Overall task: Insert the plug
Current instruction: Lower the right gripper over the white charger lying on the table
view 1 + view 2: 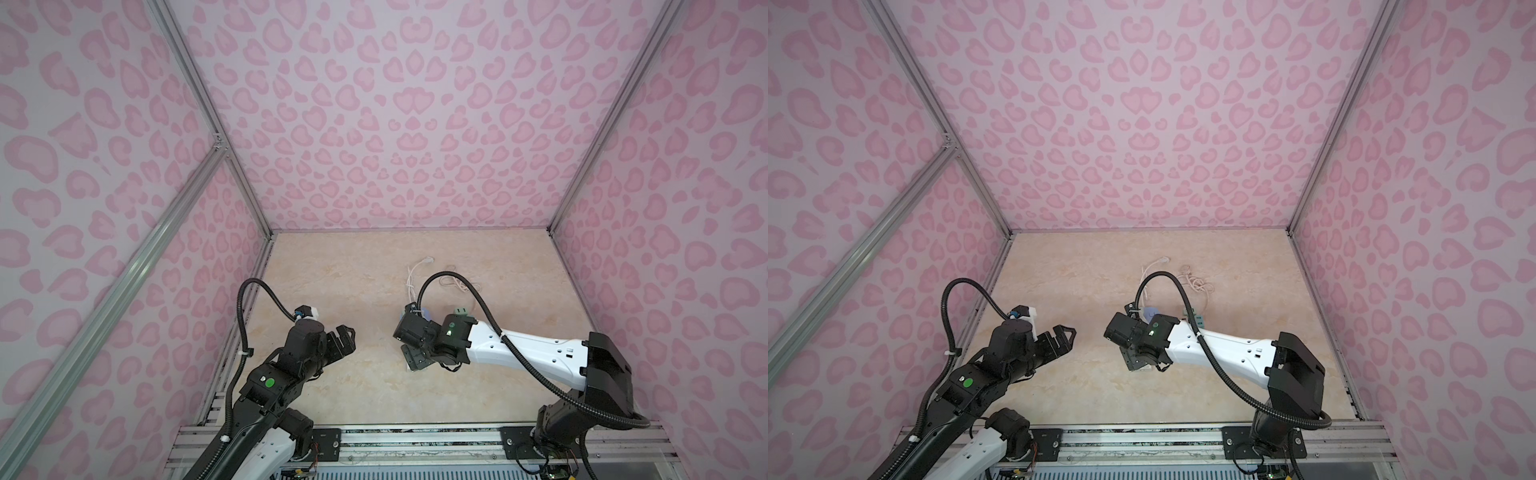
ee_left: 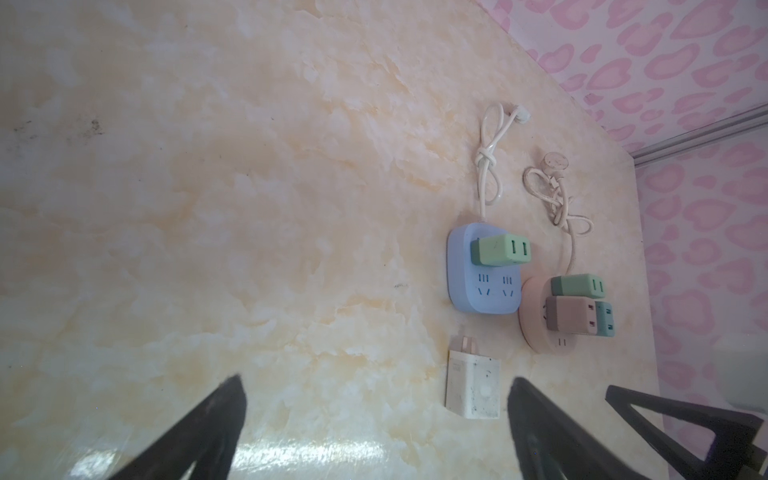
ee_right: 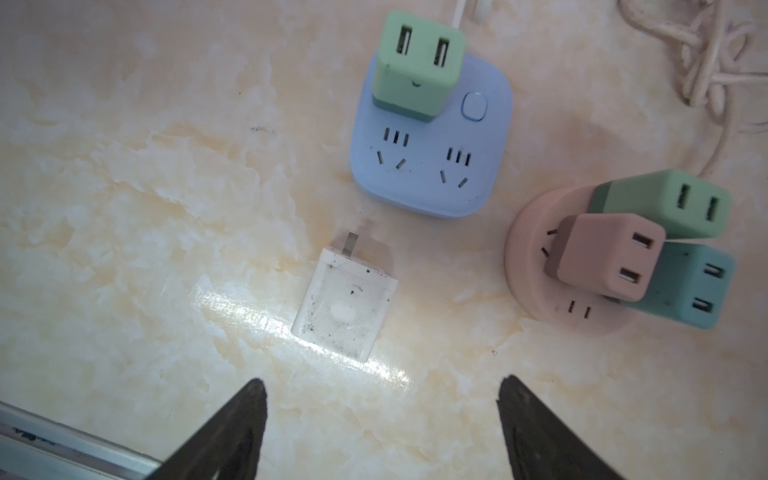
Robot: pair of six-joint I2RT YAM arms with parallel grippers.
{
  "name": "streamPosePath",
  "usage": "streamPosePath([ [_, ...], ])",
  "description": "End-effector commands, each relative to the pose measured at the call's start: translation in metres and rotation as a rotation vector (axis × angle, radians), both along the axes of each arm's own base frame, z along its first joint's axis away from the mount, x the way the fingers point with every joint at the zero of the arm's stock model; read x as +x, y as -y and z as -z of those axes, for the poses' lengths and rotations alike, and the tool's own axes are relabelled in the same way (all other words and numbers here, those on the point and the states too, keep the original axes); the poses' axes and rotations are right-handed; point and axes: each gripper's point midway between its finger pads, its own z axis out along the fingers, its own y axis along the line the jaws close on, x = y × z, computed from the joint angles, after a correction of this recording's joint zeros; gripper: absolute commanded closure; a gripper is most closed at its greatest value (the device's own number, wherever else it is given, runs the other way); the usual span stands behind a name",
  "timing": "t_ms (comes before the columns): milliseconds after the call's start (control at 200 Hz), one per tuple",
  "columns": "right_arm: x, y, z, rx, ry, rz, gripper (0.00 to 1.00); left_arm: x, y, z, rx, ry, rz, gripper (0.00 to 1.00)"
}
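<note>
The plug (image 3: 345,297), a scuffed white cube with metal prongs, lies flat on the marble table, prongs toward the blue power strip (image 3: 432,141). A green adapter (image 3: 417,62) sits in the strip's far socket, and its two near sockets are free. My right gripper (image 3: 382,379) hangs open above the table just short of the plug, nothing between its fingers. My left gripper (image 2: 376,378) is open and empty off to the left, with the plug (image 2: 473,388) near one finger in the left wrist view. In both top views the right gripper (image 1: 409,357) covers the plug.
A round pink socket (image 3: 540,270) right of the strip carries green, pink-brown and teal adapters. Knotted white cords (image 2: 195,166) lie behind both sockets. Patterned pink walls (image 1: 374,124) enclose the table, and an aluminium rail (image 1: 415,440) runs along its front edge.
</note>
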Motion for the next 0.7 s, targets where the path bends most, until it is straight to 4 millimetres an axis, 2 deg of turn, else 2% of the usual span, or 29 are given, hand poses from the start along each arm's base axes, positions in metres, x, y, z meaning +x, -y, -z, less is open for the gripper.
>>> streamPosePath([
  [0,-0.002,-0.008,0.006,0.024,-0.012,0.008,0.1,-0.002,-0.001,0.006,0.009,-0.012,0.005,0.0],
  [80,-0.004,-0.014,0.008,0.029,-0.011,-0.016,0.03,-0.003,-0.003,0.007,0.005,-0.002,-0.001,0.0],
  [290,-0.003,-0.021,0.02,0.01,-0.028,-0.016,0.04,-0.007,-0.01,0.009,0.0,0.02,-0.036,0.0],
  [435,-0.006,-0.026,0.036,-0.005,-0.067,-0.004,0.05,-0.006,-0.009,0.011,-0.003,0.01,-0.034,0.0],
  [695,0.0,-0.014,0.063,-0.08,-0.114,0.117,0.11,-0.008,-0.012,0.01,0.002,0.02,-0.043,0.0],
])
